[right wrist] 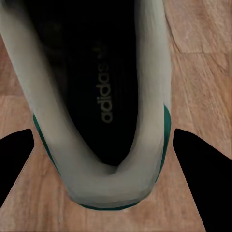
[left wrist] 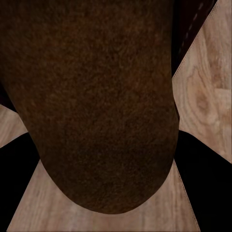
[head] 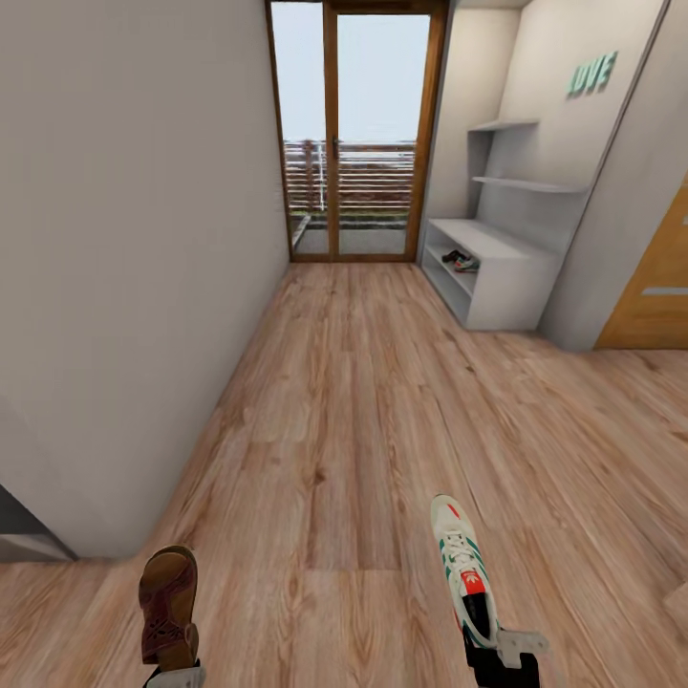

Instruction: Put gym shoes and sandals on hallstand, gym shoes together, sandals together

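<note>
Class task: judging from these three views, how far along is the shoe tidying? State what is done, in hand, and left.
Done: shoes already lie on the rack's upper shelf; which ones is too small to tell. In hand: the left gripper carries a sandal, the right gripper a sneaker. Left: crossing the floor and shelving both.

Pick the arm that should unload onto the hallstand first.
Probably right. The hallstand stands ahead on the robot's right, nearer the right gripper holding the gym shoe; the left gripper carries a sandal.

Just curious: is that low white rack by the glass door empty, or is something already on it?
Not empty: the hallstand has a shoe in its upper open slot. Its top looks bare.
</note>
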{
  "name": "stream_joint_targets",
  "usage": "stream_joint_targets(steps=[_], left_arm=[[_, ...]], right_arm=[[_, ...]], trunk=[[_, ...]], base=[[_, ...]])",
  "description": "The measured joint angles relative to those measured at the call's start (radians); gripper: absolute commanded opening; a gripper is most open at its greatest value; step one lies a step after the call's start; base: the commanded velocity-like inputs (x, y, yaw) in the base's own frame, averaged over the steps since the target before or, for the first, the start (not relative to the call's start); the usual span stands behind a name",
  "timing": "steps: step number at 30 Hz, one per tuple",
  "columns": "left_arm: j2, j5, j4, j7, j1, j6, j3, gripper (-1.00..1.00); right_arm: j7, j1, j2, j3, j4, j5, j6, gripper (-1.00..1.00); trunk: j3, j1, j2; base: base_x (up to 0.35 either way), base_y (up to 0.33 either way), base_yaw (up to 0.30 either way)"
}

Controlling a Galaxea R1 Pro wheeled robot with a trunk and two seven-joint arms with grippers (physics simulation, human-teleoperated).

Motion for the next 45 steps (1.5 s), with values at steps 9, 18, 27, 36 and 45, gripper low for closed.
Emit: stream_joint_targets(steps=[9, 18, 27, 36, 45], left_arm=[[0.000, 0.000, 0.000, 0.001, 0.000, 0.000, 0.000, -1.00], [0.000, 0.000, 0.001, 0.000, 0.000, 0.000, 0.000, -1.00], [0.000, 0.000, 0.001, 0.000, 0.000, 0.000, 0.000, -1.00], [0.000, 0.000, 0.000, 0.000, 0.000, 0.000, 0.000, -1.00], [0.000, 0.000, 0.001, 0.000, 0.000, 0.000, 0.000, -1.00]], right_arm=[[0.000, 0.000, 0.000, 0.000, 0.000, 0.000, 0.000, -1.00], [0.000, 0.000, 0.000, 0.000, 0.000, 0.000, 0.000, -1.00], [0.000, 0.000, 0.000, 0.000, 0.000, 0.000, 0.000, -1.00], [0.000, 0.000, 0.000, 0.000, 0.000, 0.000, 0.000, -1.00], [0.000, 0.000, 0.000, 0.000, 0.000, 0.000, 0.000, -1.00]], trunk=[[0.000, 0.000, 0.000], [0.000, 0.000, 0.000], [0.000, 0.000, 0.000], [0.000, 0.000, 0.000], [0.000, 0.000, 0.000]], base=[[0.337, 0.000, 0.000], [0.337, 0.000, 0.000], [0.337, 0.000, 0.000], [0.337, 0.000, 0.000], [0.337, 0.000, 0.000]])
